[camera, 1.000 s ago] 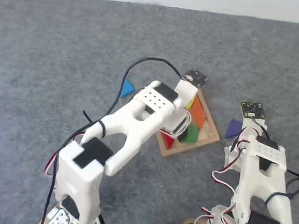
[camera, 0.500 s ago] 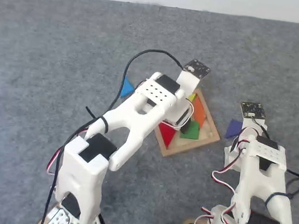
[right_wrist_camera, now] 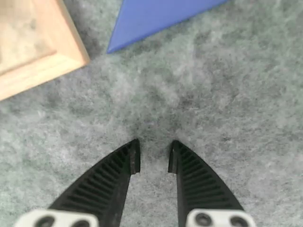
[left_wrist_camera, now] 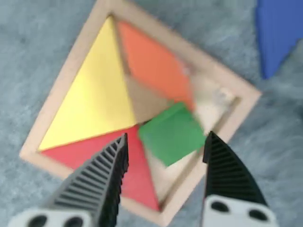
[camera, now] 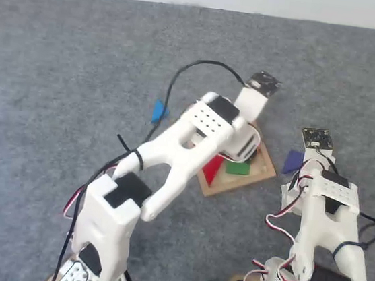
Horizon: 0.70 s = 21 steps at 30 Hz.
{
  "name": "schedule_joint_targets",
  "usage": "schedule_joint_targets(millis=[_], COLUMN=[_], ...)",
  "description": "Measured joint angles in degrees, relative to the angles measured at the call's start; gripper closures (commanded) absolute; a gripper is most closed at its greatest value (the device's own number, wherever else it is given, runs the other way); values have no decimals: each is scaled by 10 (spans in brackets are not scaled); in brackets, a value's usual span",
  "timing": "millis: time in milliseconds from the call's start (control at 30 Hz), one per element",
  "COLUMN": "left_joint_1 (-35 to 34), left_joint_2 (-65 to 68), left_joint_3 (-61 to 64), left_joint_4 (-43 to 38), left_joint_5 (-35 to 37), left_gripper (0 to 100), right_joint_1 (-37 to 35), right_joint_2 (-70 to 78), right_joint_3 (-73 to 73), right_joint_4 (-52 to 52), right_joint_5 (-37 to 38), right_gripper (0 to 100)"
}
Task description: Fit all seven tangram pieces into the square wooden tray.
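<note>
Fingers (left_wrist_camera: 106,177) of the left gripper (left_wrist_camera: 166,137): spread wide, pinching nothing, hanging above the wooden tray (left_wrist_camera: 65,82) with the green square (left_wrist_camera: 171,132) showing in the gap between them. Green square inside the tray, lying askew to its walls, next to the yellow triangle (left_wrist_camera: 92,94), orange piece (left_wrist_camera: 154,66) and red triangle (left_wrist_camera: 142,182); contact between pads and square impossible to tell. Fingers (right_wrist_camera: 118,182) of the right gripper (right_wrist_camera: 154,144): parted only a sliver, holding nothing, low over the grey carpet (right_wrist_camera: 227,104) near a tray corner and a dark blue piece (right_wrist_camera: 156,19). In the high view, tray right of centre, half hidden under the left arm; dark blue piece just right of it on the carpet, apart from the rim; light blue piece (camera: 157,111) left of centre, well apart from the tray. Compared with a second ago: left arm swung toward the upper right of the high view, more of the red triangle uncovered, green square in the same lower right part of the tray. Right arm unmoved, both blue pieces in the same spots.
</note>
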Motion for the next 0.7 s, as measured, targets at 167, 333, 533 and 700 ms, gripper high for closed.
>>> schedule_joint_targets(millis=[167,333,533,700], left_joint_1=[19,18,19,19], left_joint_2=[1,53,74,69], left_joint_3=[0,-1,-1,-1], left_joint_4=[-21,-33,-34,-20], left_joint_5=[4,4,7,7], left_gripper=[754,754,754,754], right_joint_1=[0,0,0,0], right_joint_2=[0,0,0,0], right_joint_3=[0,0,0,0], right_joint_4=[0,0,0,0], right_joint_5=[0,0,0,0], right_gripper=[880,880,880,880])
